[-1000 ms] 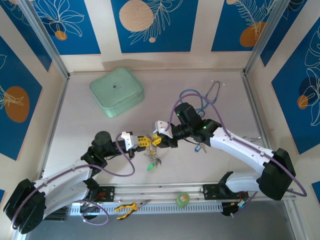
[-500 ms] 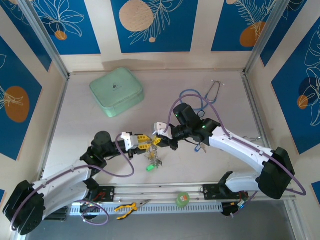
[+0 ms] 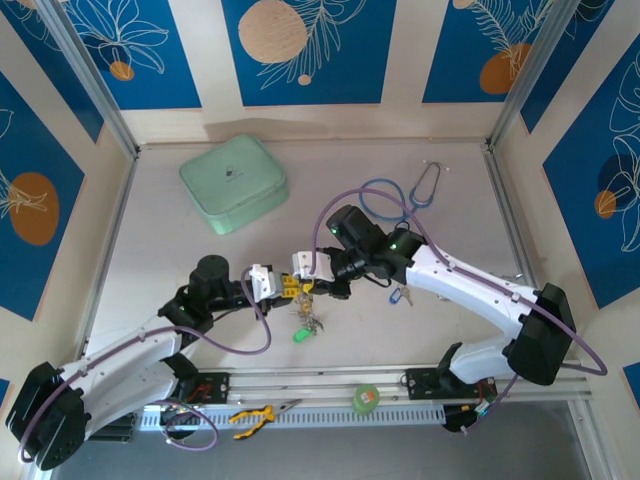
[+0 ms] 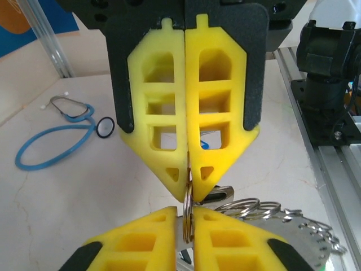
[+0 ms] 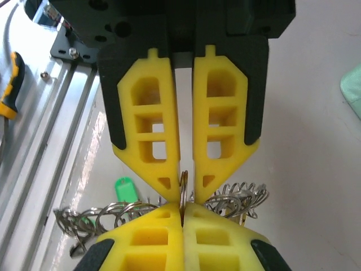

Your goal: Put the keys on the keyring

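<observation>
- Threading looks to be the step in hand. A small split ring stands edge-on between the two hands, and the keyring, with its scalloped rim and wire loops showing, is just behind it.
- Both the keyring and the split ring sit nearer the arm bases than the mint case and off to its right. A green-tagged key lies just beside the keyring, on the side away from the case.
- The left hand is clenched on the split ring at its very tips.
- The right hand straddles the same ring with a narrow gap between its fingers. I cannot tell whether it truly grips.
- The next move, as I judge it, calls for one hand to hold the ring steady while its coil is pried apart and a key is fed in. A slip would drop the ring to the bench.
</observation>
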Robot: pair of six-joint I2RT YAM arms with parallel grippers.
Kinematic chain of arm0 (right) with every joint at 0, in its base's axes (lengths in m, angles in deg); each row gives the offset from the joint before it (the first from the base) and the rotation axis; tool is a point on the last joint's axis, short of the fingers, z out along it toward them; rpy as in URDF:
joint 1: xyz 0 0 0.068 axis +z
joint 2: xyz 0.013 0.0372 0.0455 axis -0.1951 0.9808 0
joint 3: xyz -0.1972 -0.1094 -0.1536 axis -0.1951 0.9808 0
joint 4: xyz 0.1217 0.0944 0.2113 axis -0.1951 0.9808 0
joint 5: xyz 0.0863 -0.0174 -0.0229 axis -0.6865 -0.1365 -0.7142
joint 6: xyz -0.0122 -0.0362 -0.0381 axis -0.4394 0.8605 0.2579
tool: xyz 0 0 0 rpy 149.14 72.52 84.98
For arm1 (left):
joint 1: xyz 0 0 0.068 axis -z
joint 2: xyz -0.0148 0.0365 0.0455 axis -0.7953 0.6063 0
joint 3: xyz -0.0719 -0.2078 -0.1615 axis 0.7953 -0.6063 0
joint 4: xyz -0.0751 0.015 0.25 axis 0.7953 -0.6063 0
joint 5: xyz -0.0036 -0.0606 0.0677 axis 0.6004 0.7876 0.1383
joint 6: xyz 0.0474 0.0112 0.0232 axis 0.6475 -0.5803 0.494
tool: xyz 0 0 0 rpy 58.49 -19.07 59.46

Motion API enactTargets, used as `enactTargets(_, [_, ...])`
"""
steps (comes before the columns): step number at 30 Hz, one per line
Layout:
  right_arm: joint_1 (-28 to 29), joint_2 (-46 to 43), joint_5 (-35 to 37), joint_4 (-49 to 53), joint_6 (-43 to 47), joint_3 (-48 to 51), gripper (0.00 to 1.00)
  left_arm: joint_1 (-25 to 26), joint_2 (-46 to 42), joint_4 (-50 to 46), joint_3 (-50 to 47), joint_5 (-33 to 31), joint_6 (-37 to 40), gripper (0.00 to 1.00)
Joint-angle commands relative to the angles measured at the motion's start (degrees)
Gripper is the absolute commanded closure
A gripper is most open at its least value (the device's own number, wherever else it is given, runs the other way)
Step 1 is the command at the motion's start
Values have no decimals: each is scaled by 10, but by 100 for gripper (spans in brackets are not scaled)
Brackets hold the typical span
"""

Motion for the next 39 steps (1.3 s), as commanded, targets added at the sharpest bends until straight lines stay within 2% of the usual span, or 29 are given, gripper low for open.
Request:
enactTargets(1, [18, 15, 22, 35, 27, -36, 100, 5, 1, 0, 21, 3, 15, 90])
enactTargets(4, [23, 22, 32, 43, 31, -46, 100, 4, -3, -2, 21, -2, 19, 99])
enactTargets(6, [17, 12, 18, 24, 21, -38, 99, 4, -6, 1, 20, -3, 22, 100])
enactTargets(8, [0, -13, -5, -29, -9, -9, 83, 4, -8, 14, 15, -1, 18, 100])
enactTargets(10, [-24, -41, -40, -79, -41, 25, 72, 5, -8, 33, 8, 4, 9, 100])
enactTargets(14, [-58, -66, -98, -133, -92, 80, 68, 4, -1, 104, -14, 19, -24, 100])
enactTargets(18, [-61, -67, -130, -176, -132, 124, 68, 4, 11, 163, -32, 21, -50, 100])
enactTargets(23, [-64, -83, -124, -212, -144, 157, 68, 4, 10, 163, -33, 33, -52, 100])
enactTargets(32, [-71, -87, -125, -174, -112, 155, 86, 4, 10, 163, -33, 43, -52, 100])
enactTargets(39, [-71, -75, -138, -172, -116, 157, 91, 5, 14, 184, -31, 50, -62, 100])
